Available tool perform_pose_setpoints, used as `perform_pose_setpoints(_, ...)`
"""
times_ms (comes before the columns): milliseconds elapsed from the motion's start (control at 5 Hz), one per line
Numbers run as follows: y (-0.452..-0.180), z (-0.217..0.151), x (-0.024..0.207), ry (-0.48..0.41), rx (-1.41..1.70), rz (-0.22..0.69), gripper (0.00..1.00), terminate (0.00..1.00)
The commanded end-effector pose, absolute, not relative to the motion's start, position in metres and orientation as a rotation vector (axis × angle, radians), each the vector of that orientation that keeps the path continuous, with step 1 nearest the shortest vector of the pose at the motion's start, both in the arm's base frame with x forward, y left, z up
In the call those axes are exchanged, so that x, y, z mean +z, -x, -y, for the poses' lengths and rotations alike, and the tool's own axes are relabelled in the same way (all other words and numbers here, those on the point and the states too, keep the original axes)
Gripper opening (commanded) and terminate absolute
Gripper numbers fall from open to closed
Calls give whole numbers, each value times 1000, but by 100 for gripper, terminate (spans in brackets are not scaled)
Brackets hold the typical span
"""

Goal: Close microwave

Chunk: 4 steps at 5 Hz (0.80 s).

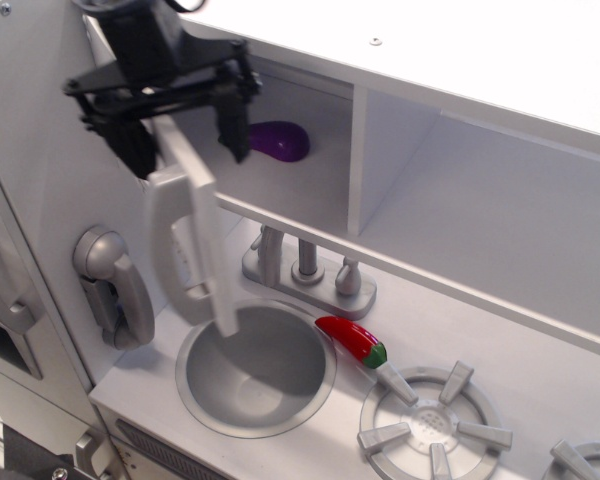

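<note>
The microwave (310,195) is the white box compartment at upper left, and a purple eggplant (280,140) lies inside it. Its white door (208,262) stands about half shut and is seen nearly edge-on. The door's long grey handle (168,240) faces me. My black gripper (185,132) is at the door's top edge with its fingers spread wide. One finger (132,143) is on the outer side of the door and the other (235,125) on the inner side. It grips nothing.
A grey toy phone (110,285) hangs on the left wall. Below are the round sink (255,368), the faucet (305,268), a red pepper (352,341) and a burner (435,425). A wider doorless shelf (490,215) lies to the right.
</note>
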<state>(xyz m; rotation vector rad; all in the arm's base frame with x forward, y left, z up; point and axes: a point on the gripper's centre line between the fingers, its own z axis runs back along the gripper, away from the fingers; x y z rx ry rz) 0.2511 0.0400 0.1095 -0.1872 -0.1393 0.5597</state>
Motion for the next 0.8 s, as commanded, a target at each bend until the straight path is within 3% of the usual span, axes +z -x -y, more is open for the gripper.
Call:
perform_pose_setpoints(0, -272, 8, 145, 317, 538, 167, 100, 0)
perform_pose_setpoints(200, -279, 33, 165, 390, 532, 183, 100, 0)
perform_pose_setpoints(400, -256, 32, 159, 385, 451, 153, 100, 0)
perform_pose_setpoints(600, -236, 12, 145, 304, 418, 127, 100, 0)
